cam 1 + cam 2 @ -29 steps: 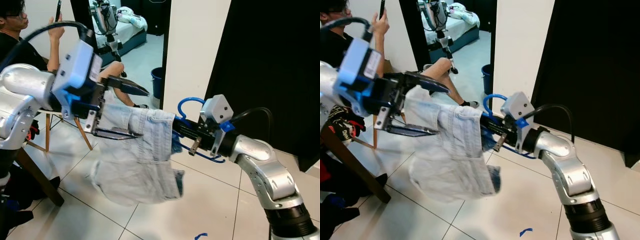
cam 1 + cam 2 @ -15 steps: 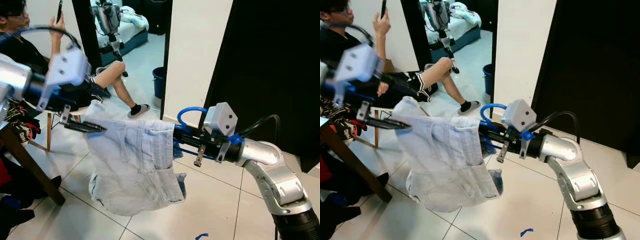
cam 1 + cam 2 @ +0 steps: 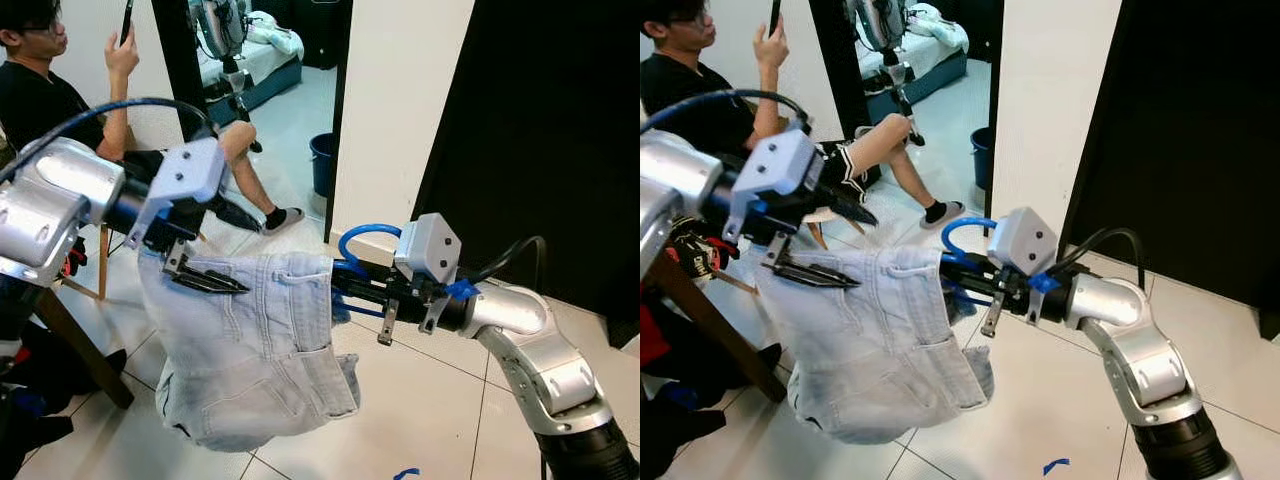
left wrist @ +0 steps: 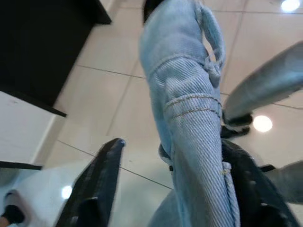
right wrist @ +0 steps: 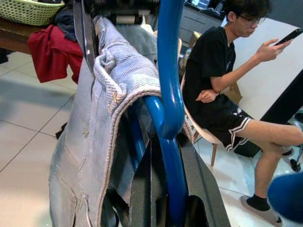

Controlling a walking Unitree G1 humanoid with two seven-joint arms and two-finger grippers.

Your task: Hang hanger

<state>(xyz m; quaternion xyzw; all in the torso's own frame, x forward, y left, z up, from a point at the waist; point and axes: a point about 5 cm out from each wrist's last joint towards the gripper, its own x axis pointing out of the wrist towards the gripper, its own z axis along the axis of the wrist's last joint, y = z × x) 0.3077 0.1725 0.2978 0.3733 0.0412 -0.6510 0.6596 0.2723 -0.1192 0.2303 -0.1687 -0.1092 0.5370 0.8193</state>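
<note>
A blue plastic hanger (image 3: 362,236) juts out from my right gripper (image 3: 345,285), which is shut on its neck in front of the white wall. Light denim shorts (image 3: 255,350) are draped over the hanger and sag toward the floor. My left gripper (image 3: 250,258) stands open at the left end of the shorts, one black finger in front of the cloth and one behind. In the left wrist view the shorts (image 4: 189,109) run between the spread fingers (image 4: 102,184). The right wrist view has the hanger (image 5: 168,94) clamped, with denim (image 5: 94,142) folded over its arm.
A person (image 3: 60,95) sits on a chair at the left holding a phone. A blue bucket (image 3: 322,160) stands by the white wall (image 3: 390,110), with a black panel (image 3: 540,130) to its right. A wooden table leg (image 3: 80,350) slants at lower left. The floor is tiled.
My left gripper swung out to the left, then came back nearer. The shorts now hang spread wider and lower. The right gripper has kept hold of the hanger.
</note>
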